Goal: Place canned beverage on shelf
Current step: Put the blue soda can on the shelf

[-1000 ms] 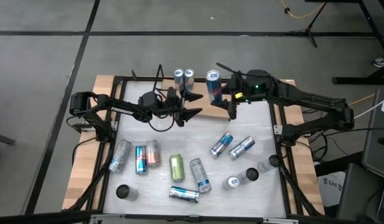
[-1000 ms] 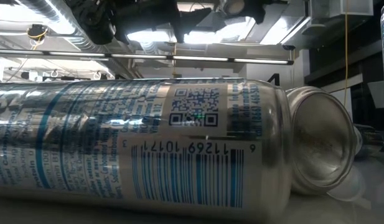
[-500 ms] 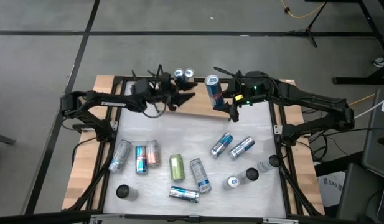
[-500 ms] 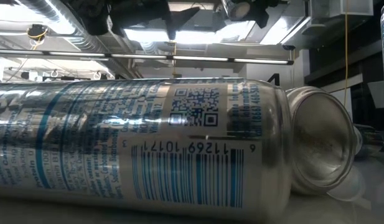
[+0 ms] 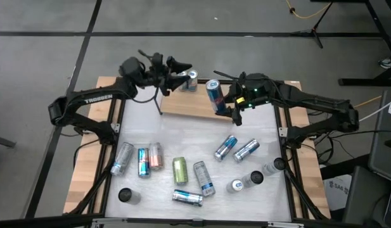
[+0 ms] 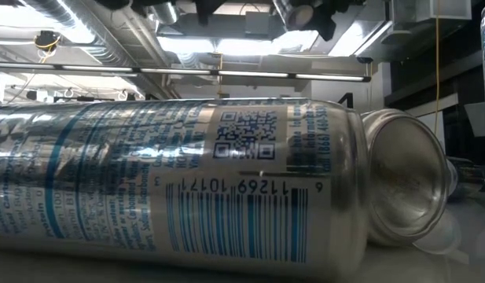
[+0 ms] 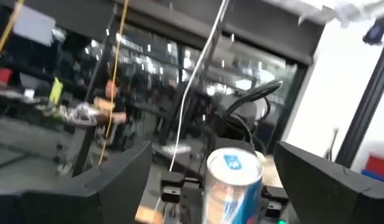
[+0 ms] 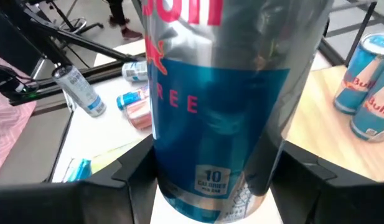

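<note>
1. The right gripper [image 5: 225,104] is positioned over the near edge of the shelf [image 5: 201,106], at the far side of the table [image 5: 182,136].
2. The right gripper's fingers are clamped on a blue-and-silver beverage can [image 5: 214,96]. In the right wrist view the can [image 8: 223,106] fills the space between both dark fingers [image 8: 126,180], with each finger pressed against a side of the can.
3. In the high view the held can tilts, its silver top toward the far left, and it lies over the wooden board of the shelf, right of centre. Whether its base touches the board cannot be determined.
4. Two blue-and-silver cans [image 5: 190,78] stand upright side by side at the far left part of the shelf. The right wrist view shows them [image 8: 366,84] beyond the held can.
5. The left gripper [image 5: 180,68] is raised at the far left of the shelf, just beside the two standing cans. Its fingers are spread wide and hold nothing. The left wrist view shows both fingers [image 7: 111,180] far apart, with the held can [image 7: 234,180] visible between them farther off.
6. Loose cans lie on the near half of the table, among them a green can [image 5: 180,170] and a pink can [image 5: 156,156].
7. In the low view a silver can with a barcode [image 6: 171,216] lies on its side directly before the camera, with a second can's base [image 6: 403,185] behind it.
</note>
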Available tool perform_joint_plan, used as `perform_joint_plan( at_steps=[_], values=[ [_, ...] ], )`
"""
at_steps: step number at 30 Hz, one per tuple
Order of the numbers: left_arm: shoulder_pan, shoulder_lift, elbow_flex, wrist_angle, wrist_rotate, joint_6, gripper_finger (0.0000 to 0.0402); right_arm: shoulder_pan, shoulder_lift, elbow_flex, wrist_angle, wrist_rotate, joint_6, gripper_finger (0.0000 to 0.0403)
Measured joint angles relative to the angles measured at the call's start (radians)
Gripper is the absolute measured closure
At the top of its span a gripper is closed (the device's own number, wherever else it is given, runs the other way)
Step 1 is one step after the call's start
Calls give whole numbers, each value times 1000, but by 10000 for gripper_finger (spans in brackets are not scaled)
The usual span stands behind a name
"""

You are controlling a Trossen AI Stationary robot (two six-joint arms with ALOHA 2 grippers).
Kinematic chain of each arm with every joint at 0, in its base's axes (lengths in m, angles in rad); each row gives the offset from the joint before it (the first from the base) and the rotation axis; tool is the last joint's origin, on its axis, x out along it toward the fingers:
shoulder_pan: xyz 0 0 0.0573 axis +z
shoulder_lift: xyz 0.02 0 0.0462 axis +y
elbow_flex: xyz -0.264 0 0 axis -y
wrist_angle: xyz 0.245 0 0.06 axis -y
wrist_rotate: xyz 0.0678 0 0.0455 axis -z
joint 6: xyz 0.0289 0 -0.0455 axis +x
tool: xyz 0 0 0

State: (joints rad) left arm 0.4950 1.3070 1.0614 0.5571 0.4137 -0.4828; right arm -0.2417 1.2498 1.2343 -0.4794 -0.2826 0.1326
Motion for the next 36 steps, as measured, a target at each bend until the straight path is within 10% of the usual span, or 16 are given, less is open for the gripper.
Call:
perform_joint_plan(
  at_steps=[9,24,36],
  values=[
    [-6,6,202,-478,34,135,70,0,78,0,0,-52,1,166],
    [-13,7,214,-780,101,257,69,0,164,-1,7,-52,1,166],
    [-102,7,214,-816,-39,447,69,24,203,-2,16,-62,-7,166]
  ],
)
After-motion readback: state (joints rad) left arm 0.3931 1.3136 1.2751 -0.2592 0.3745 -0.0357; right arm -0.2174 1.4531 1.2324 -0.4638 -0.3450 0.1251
